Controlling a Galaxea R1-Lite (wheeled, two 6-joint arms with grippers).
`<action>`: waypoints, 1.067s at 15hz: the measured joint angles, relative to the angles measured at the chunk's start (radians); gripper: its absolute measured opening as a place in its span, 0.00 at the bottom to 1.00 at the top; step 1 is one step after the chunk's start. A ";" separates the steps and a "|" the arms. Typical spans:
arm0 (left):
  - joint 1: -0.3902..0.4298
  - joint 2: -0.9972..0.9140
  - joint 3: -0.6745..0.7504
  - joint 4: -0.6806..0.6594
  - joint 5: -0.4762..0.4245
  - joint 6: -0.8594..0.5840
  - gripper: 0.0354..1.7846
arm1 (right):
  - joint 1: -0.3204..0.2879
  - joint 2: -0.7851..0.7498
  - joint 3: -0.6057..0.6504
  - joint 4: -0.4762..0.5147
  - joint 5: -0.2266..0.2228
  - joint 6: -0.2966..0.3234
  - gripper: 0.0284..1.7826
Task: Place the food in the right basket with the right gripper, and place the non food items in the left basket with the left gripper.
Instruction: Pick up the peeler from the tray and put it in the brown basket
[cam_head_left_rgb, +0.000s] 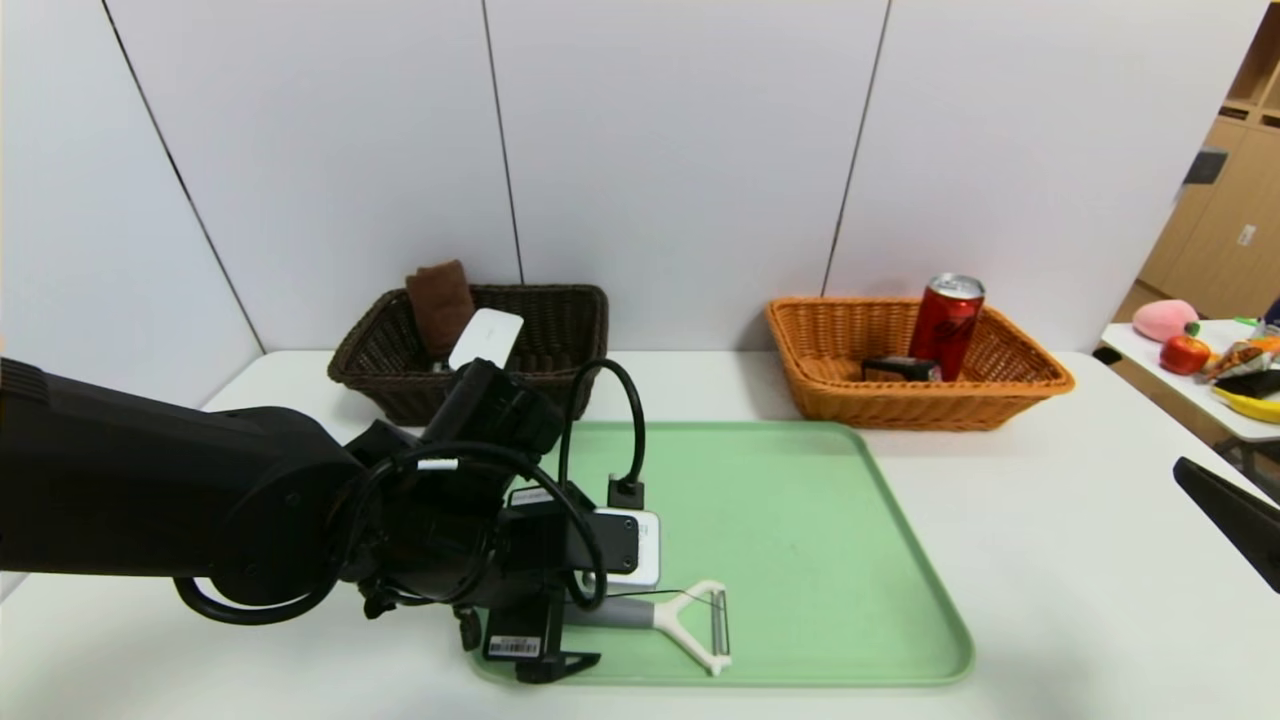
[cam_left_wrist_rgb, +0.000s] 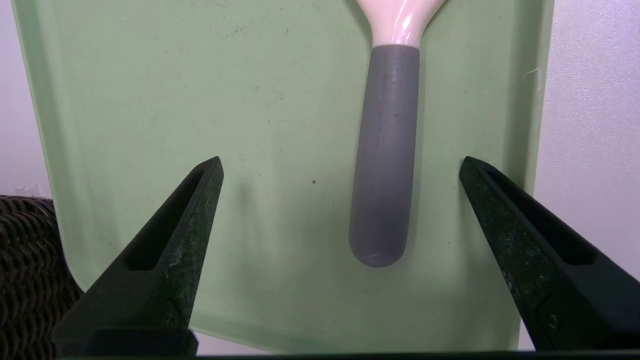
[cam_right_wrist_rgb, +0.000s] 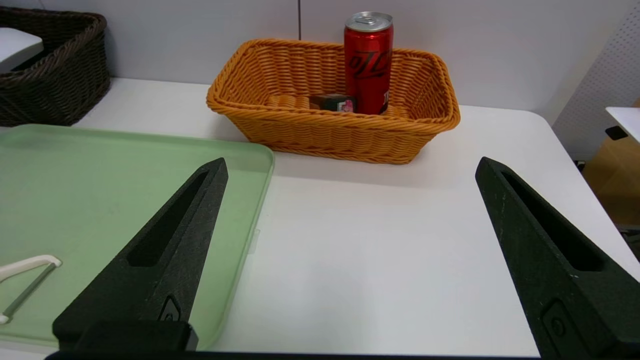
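One item is left on the pale green plastic tray: the grey-handled white peeler, low in the head view; the left end effector hovers over its handle, jaws spread wide and empty. Picking up seems the step in hand; next, lower, close on the handle, carry it to the dark brown wicker basket at upper left. The right end effector idles gaping above the desk; red drink can and small black box sit in the orange wicker basket.

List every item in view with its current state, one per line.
peeler: flat on green tray, ungripped
left gripper: open, straddling peeler handle
right gripper: open, empty, over the table
red can: upright in orange basket
small black box: in orange basket
brown towel, white case: in dark basket
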 joint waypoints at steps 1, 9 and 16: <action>0.000 0.010 0.000 0.000 -0.002 0.000 0.94 | 0.000 -0.001 -0.002 -0.001 0.000 0.010 0.96; 0.042 0.101 -0.050 0.018 -0.187 -0.037 0.94 | 0.000 0.001 -0.003 -0.001 0.002 0.040 0.96; 0.092 0.116 -0.044 0.023 -0.242 -0.035 0.94 | 0.000 0.006 -0.003 0.001 0.021 0.039 0.96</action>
